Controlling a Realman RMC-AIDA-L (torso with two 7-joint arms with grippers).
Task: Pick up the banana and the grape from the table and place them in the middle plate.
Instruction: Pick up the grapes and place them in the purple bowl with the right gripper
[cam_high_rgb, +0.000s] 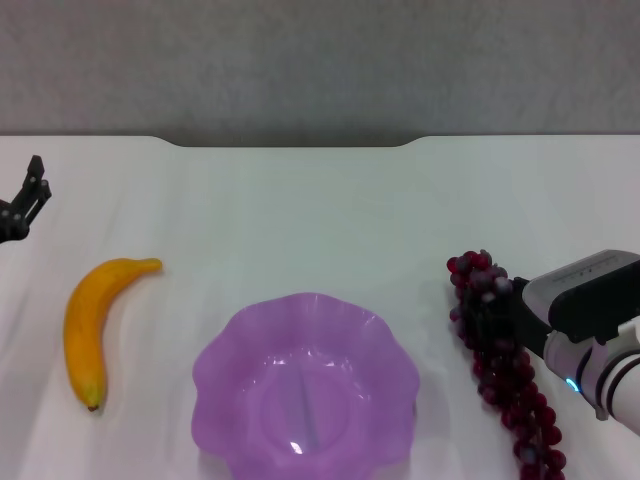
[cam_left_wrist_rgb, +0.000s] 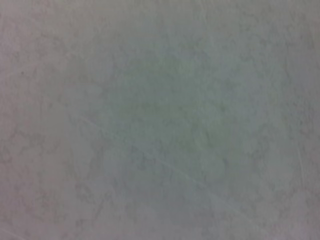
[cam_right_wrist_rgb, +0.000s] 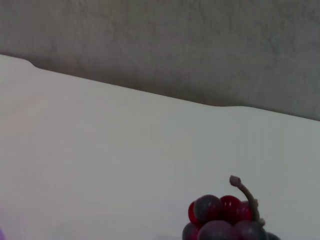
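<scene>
The yellow-orange banana (cam_high_rgb: 85, 325) lies on the white table (cam_high_rgb: 320, 210) at the left, apart from the plate. The purple scalloped middle plate (cam_high_rgb: 300, 300) sits at the front centre and holds nothing. The dark red-purple grape bunch (cam_high_rgb: 512, 390) lies on the table at the right. My right gripper (cam_high_rgb: 495, 315) is down over the stem end of the bunch. The right wrist view shows the top grapes and the brown stem (cam_right_wrist_rgb: 220, 215) close up. My left gripper (cam_high_rgb: 30, 195) is open and empty at the far left edge, behind the banana.
The table's notched far edge (cam_high_rgb: 290, 146) meets a grey wall behind. The left wrist view shows only a bare pale surface (cam_left_wrist_rgb: 160, 120). Bare tabletop lies between the plate and the far edge.
</scene>
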